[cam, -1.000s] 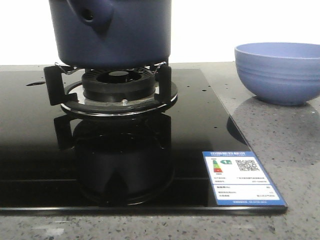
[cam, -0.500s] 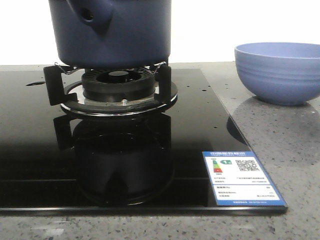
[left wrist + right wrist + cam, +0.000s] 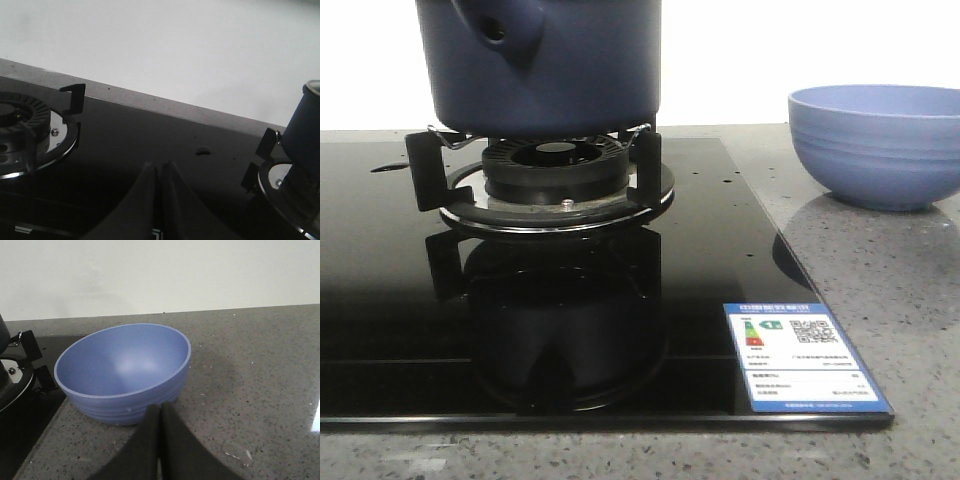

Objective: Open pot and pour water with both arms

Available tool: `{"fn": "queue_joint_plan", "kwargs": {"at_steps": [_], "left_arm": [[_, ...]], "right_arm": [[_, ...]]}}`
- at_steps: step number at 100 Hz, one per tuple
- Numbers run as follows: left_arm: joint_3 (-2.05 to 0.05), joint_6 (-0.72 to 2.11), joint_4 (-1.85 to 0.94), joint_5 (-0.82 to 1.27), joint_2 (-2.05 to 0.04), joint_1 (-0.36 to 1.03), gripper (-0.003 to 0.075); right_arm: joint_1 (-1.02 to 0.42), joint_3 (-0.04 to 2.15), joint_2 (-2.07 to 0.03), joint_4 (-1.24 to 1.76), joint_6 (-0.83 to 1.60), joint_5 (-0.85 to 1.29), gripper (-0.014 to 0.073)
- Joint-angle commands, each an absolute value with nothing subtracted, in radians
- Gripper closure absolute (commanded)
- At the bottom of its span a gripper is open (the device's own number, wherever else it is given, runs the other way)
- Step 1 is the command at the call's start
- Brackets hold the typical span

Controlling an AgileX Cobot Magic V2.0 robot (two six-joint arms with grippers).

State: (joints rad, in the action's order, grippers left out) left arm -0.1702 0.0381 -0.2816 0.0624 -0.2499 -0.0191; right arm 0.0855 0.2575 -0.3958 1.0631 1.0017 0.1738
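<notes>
1. The pot sits on the black prongs of a gas burner, toward the left of the front view; its top is cut off by the upper edge there, so whether a lid is on cannot be told.
2. A stubby hollow tube sticks out of the pot's side, facing the camera and a little to the left.
3. The burner stands on a glossy black stove top, which mirrors the pot and the prongs.
4. A blue-bordered energy label lies at the stove top's near right corner.
5. A light-blue ribbed bowl stands on the speckled grey tabletop to the right of the stove top, well apart from the pot. In the right wrist view it looks empty.
6. The left claw is pressed shut, its two dark fingers touching along their length and holding nothing. It hangs over bare black glass between a second burner and the pot's burner; only an edge of the pot shows in that view.
7. The right claw is likewise closed tight and empty, its tips just in front of the bowl's outer wall; whether they touch it cannot be told.
</notes>
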Motion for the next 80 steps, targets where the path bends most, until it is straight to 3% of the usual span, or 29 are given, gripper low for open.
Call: {"fn": "queue_joint_plan", "kwargs": {"at_steps": [1,28,80], "left_arm": [[-0.135,-0.031,-0.189,-0.028,-0.192,-0.008,0.0741],[0.035,-0.062,-0.128,-0.069,0.036,-0.008,0.0741],[0.033,-0.062,-0.122,-0.039,0.032,0.043,0.0741]], "right_arm": [[0.086,0.281,-0.399,1.081,1.011,0.133,0.0655],[0.086,0.281,-0.399,1.081,1.011,0.133,0.0655],[0.086,0.281,-0.399,1.081,1.011,0.14,0.0655]]}}
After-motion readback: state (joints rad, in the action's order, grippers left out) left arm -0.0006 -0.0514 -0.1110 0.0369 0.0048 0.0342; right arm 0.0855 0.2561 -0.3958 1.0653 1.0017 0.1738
